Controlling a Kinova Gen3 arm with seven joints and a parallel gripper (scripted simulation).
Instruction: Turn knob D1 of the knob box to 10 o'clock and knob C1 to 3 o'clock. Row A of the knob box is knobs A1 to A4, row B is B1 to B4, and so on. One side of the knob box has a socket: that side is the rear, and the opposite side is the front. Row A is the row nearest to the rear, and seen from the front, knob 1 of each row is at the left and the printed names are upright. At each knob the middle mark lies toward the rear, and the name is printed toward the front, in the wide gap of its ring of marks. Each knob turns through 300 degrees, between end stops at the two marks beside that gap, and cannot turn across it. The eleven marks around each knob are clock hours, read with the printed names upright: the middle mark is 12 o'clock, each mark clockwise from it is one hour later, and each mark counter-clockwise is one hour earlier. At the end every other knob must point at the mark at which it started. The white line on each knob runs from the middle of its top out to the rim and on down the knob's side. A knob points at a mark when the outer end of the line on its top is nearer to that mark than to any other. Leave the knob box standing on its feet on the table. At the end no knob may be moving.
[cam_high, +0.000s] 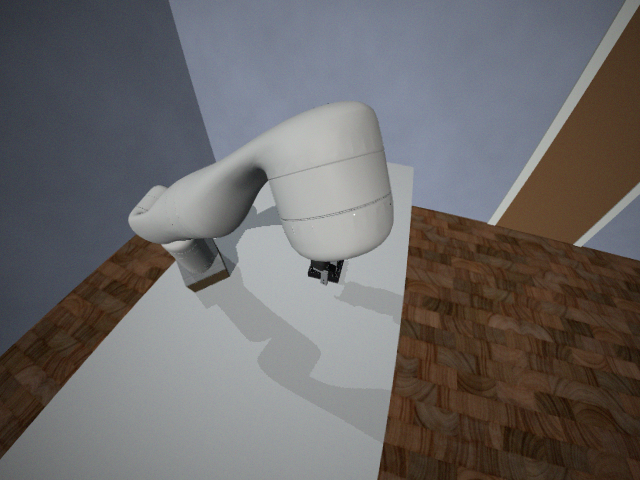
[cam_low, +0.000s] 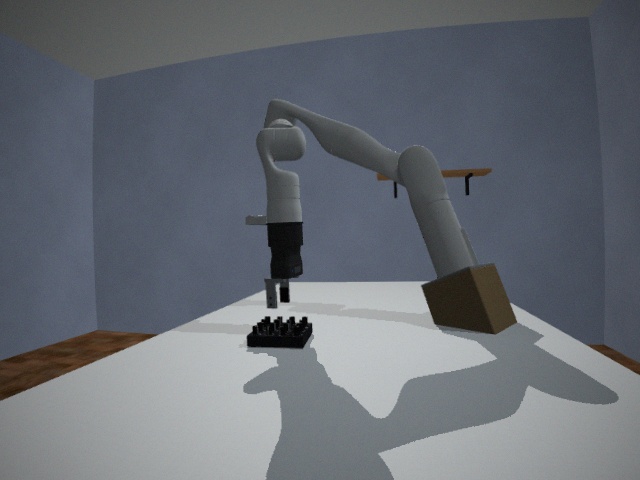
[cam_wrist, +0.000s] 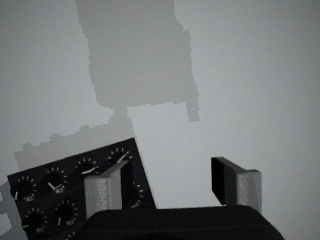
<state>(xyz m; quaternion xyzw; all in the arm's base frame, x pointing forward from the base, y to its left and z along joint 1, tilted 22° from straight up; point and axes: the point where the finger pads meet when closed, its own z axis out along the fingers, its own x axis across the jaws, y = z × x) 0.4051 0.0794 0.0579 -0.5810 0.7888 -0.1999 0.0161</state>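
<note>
The black knob box (cam_low: 277, 332) stands on the white table, with several black knobs on top. In the wrist view the knob box (cam_wrist: 75, 192) fills the lower left corner, and white lines and rings of marks show on several knobs. I cannot read the printed names. My gripper (cam_low: 276, 295) hangs above the box and a little behind it, fingers pointing down. It is open and empty. In the wrist view my gripper (cam_wrist: 172, 176) has its left finger over the box's right edge and its right finger over bare table. In the top view the arm hides most of the box (cam_high: 330, 273).
The arm's brown base block (cam_low: 468, 304) stands on the table to the right of the box. The table's edge (cam_high: 400, 330) runs close to the box on one side, with wooden floor beyond. A wall shelf (cam_low: 434, 175) hangs far behind.
</note>
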